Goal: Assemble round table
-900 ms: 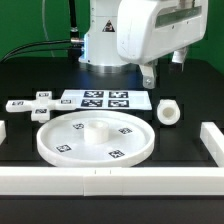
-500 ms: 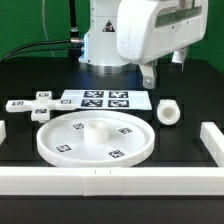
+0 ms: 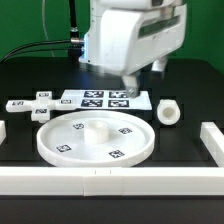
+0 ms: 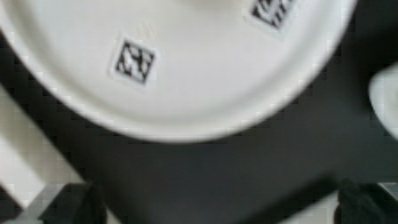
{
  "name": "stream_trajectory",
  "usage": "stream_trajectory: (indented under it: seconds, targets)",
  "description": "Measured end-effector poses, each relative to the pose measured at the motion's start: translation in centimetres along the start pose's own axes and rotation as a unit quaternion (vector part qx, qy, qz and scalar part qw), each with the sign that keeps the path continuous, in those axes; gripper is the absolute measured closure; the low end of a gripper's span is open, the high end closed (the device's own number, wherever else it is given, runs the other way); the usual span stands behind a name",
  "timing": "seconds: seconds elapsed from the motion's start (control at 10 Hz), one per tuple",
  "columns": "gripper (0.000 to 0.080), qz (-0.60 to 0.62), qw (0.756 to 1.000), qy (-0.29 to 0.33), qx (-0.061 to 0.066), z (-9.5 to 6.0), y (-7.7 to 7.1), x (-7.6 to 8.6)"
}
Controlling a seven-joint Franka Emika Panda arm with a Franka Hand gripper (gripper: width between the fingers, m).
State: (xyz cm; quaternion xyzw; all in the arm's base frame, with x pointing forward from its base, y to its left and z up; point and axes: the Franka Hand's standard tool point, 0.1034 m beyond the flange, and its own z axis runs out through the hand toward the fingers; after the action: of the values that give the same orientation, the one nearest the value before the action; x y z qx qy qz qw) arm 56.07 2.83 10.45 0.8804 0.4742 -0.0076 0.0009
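Note:
The large round rimmed disc (image 3: 95, 140) lies flat on the black table, a low hub at its middle. In the wrist view it (image 4: 178, 70) is blurred and shows two tags. The short thick post (image 3: 169, 112) lies to the exterior view's right of the disc. The small cross-shaped piece (image 3: 35, 104) lies at the left. My gripper (image 3: 128, 86) hangs above the bare table to the exterior view's right of the disc. In the wrist view the gripper (image 4: 214, 205) is open and empty, its dark fingers (image 4: 57, 200) far apart.
The marker board (image 3: 100, 99) lies behind the disc. White border rails run along the front (image 3: 110, 181), the right (image 3: 211, 139) and the left (image 3: 3, 130). A white shape (image 4: 386, 100) at the wrist view's edge is too blurred to name.
The arm has moved slightly toward the exterior view's left; the gripper is still above the bare table to the right of the disc. The parts have not moved.

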Motion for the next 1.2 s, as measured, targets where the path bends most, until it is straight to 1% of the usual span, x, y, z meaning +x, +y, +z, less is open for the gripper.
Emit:
stream_trajectory:
  seconds: [0.1, 0.3, 0.4, 0.5, 0.7, 0.8, 0.9, 1.0, 1.1, 1.2]
  targets:
    - [0.0150, -0.017, 1.000, 0.003, -0.003, 1.5, 0.6, -1.7]
    - [0.0150, -0.049, 0.999, 0.003, 0.002, 3.6, 2.2, -4.6]
    - [0.0150, -0.051, 0.999, 0.002, 0.007, 4.6, 3.2, -5.6]
    - [0.0150, -0.053, 0.999, 0.001, 0.010, 5.2, 3.5, -6.1]
    - [0.0150, -0.052, 0.999, 0.001, 0.011, 5.3, 3.4, -6.0]
    - [0.0150, -0.053, 0.998, 0.000, 0.014, 5.5, 3.2, -6.1]
    - [0.0150, -0.054, 0.998, -0.003, 0.021, 6.0, 2.8, -6.1]
    - [0.0150, -0.055, 0.998, -0.001, 0.019, 6.7, 2.5, -6.5]
    - [0.0150, -0.054, 0.998, -0.003, 0.024, 7.3, 2.1, -6.8]
    - [0.0150, -0.054, 0.998, -0.001, 0.022, 8.0, 1.9, -6.8]
